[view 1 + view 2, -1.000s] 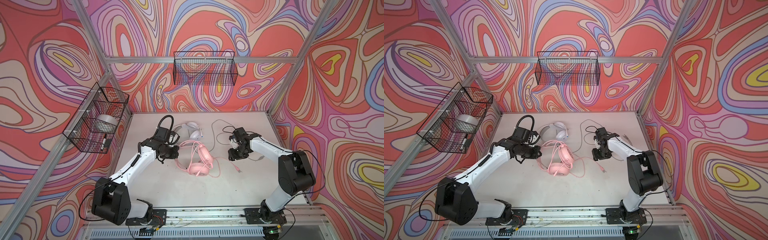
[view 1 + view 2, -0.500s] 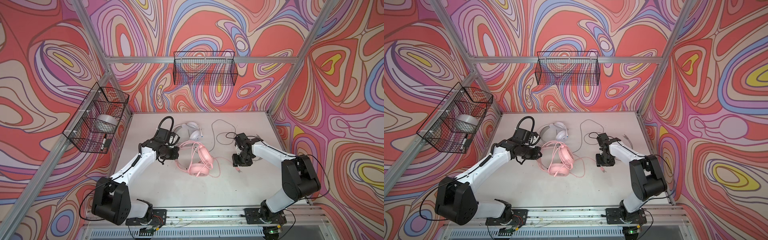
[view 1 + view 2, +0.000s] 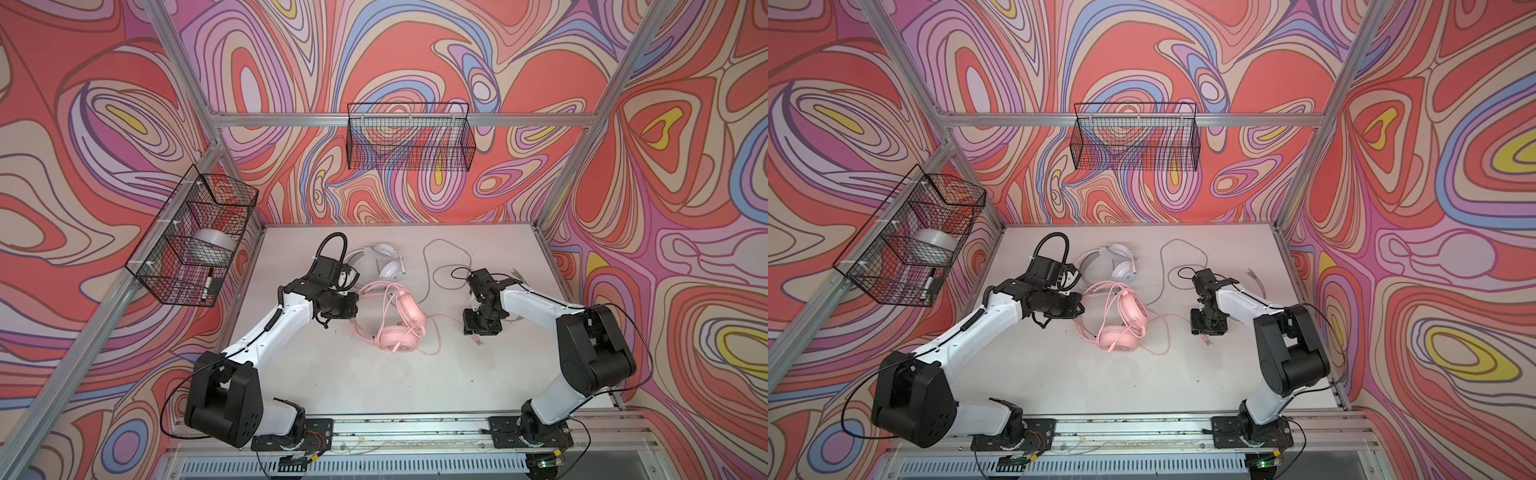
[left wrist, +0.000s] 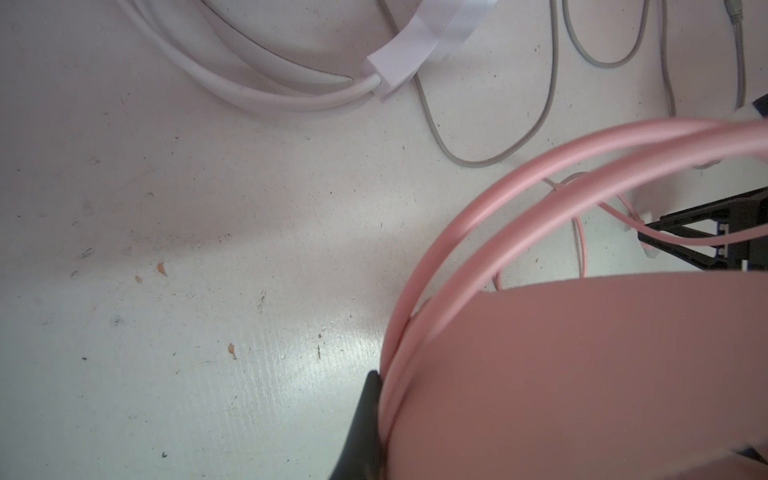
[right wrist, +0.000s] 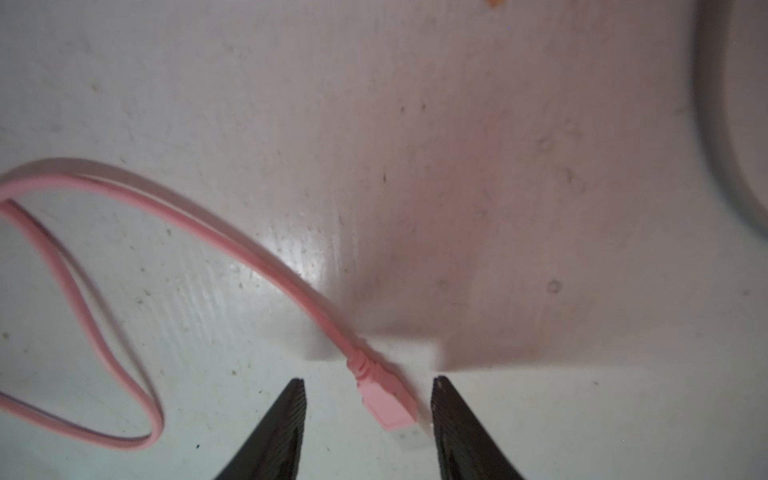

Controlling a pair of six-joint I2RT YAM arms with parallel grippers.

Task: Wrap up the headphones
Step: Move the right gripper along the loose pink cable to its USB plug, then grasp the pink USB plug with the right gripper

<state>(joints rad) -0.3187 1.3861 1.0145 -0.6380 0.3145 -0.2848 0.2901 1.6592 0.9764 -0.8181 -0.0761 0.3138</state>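
Far left, on the wall frame: a wire basket point(image 3: 174, 286), with a roll of tape point(image 3: 212, 249) and a marker point(image 3: 206, 286) inside.

Next, low over the white table point(image 3: 332, 382): left gripper point(image 3: 352, 305), reaching in from the left and clamped on the headband of the pink headphones point(image 3: 399, 332). In the left wrist view, one dark finger point(image 4: 365, 419) pressed against the outer side of the two thin pink headband tubes, the broad pink strap filling the space beyond; second finger only a dark sliver at the frame edge.

Centre of the table: pink headphones with headband end at the left gripper's tips and both earcups to the right of them, one cup flat on the table, the other leaning on it. Loops of pink cable point(image 3: 436, 332) draped over the cups. Just behind, toward the back wall: white headphones point(image 3: 384, 266), untouched by either gripper, close beside the left arm's wrist. Higher up on the back wall rail: a second wire basket point(image 3: 409, 141).

Further right: grey cable point(image 3: 432, 257) curving from the white headphones across the back of the table. Pink cable trailing right along the table to its pink plug point(image 3: 478, 340).

Right side: right gripper point(image 3: 482, 330), pointing down at the table directly over that plug. In the right wrist view, fingertips point(image 5: 293, 411) apart, plug lying flat between them, nearer one tip than the other, gripped by neither. Headphones themselves well apart from these fingers, off to the left.
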